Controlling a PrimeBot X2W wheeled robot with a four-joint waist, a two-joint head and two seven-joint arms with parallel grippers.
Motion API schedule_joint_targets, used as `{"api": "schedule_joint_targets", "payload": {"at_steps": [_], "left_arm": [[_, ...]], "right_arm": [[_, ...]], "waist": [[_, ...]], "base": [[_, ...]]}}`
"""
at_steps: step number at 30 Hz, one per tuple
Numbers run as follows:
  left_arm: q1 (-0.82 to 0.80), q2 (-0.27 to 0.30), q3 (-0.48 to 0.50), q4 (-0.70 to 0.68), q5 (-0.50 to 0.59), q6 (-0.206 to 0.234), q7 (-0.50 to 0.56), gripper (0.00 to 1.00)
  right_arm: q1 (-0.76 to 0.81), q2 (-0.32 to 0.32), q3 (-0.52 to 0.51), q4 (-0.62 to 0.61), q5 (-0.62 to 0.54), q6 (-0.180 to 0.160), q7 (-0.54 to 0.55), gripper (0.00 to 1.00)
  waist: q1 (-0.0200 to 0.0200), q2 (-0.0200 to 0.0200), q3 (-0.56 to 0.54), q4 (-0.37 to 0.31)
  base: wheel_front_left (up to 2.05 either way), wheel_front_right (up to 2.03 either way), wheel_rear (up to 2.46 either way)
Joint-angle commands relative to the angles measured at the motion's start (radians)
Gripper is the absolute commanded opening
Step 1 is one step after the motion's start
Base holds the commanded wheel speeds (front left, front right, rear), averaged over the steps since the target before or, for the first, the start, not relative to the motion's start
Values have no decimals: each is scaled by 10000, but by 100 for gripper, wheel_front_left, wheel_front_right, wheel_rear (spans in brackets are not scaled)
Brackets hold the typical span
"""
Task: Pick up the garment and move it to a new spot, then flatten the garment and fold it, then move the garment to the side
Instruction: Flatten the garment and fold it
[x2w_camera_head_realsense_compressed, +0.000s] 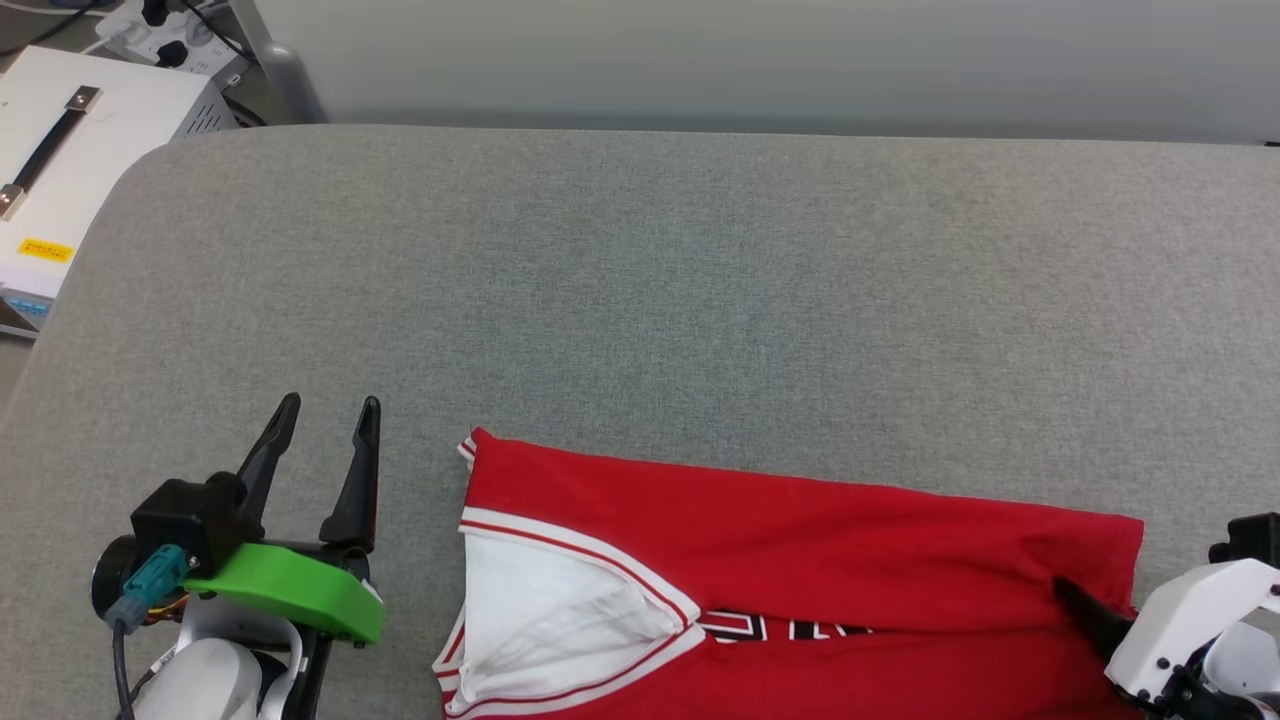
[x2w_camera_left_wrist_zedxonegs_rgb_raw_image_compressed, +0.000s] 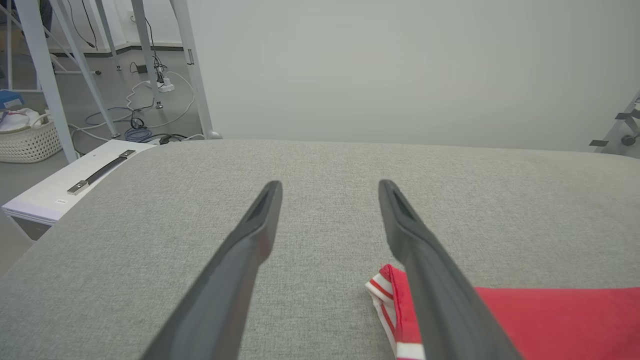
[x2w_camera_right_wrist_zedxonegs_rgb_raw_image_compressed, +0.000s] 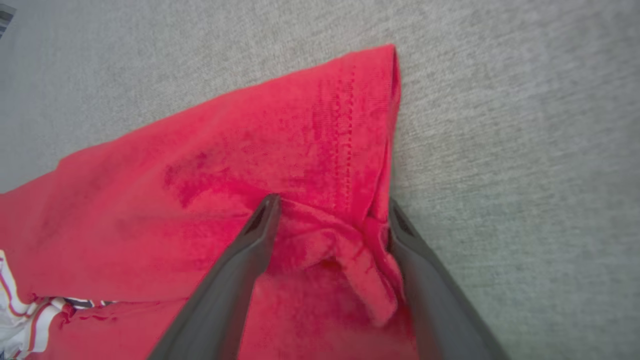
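1. Red cloth, the garment (x2w_camera_head_realsense_compressed: 800, 540), lies folded at the near edge of the grey table (x2w_camera_head_realsense_compressed: 640, 280).
2. The left gripper (x2w_camera_head_realsense_compressed: 330, 402) is just beside the collar end. Its fingers are spread wide and hold nothing.
3. The right gripper (x2w_camera_right_wrist_zedxonegs_rgb_raw_image_compressed: 332, 200) has its fingers apart, with a bump of red hem between them.
4. I think it might pinch only one layer. Then the fold could slip open.

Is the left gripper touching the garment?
Apart. The head view shows bare grey surface between the left gripper and the garment.
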Motion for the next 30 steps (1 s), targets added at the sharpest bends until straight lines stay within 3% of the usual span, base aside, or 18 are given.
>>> {"api": "schedule_joint_targets", "payload": {"at_steps": [1, 5, 6, 7, 8, 18, 25, 30], "left_arm": [[165, -106, 72, 43, 89, -75, -58, 100], [196, -276, 199, 215, 213, -237, -58, 100], [202, -308, 226, 257, 239, -270, -58, 100], [211, -338, 255, 295, 265, -300, -58, 100], [220, -362, 279, 322, 282, -321, -58, 100], [341, -620, 474, 533, 460, -553, -58, 100], [422, -795, 564, 629, 562, -685, -59, 100], [427, -884, 596, 717, 623, -766, -59, 100]], "right_arm": [[-3, 296, 288, 342, 123, 8, 36, 100], [57, 274, 595, 640, 211, 8, -47, 100], [64, 249, 621, 691, 239, 8, -70, 46], [68, 217, 602, 732, 265, 8, -125, 19], [64, 181, 578, 753, 277, 8, -187, 0], [33, -504, 276, 689, 146, 8, -864, 0], [60, -1624, -167, 596, -11, 8, -1474, 0], [-85, -2066, -603, 778, -150, 8, -1670, 0]], "waist": [[0, 0, -34, -9], [0, 0, -109, -14], [0, 0, -129, -16], [0, 0, -151, -21], [0, 0, -167, -25], [0, 0, -386, -84], [0, 0, -493, -145], [0, 0, -580, -176]], "base": [[0, 0, 0], [0, 0, 0], [0, 0, 0], [0, 0, 0], [0, 0, 0], [0, 0, 0], [0, 0, 0], [0, 0, 0]]}}
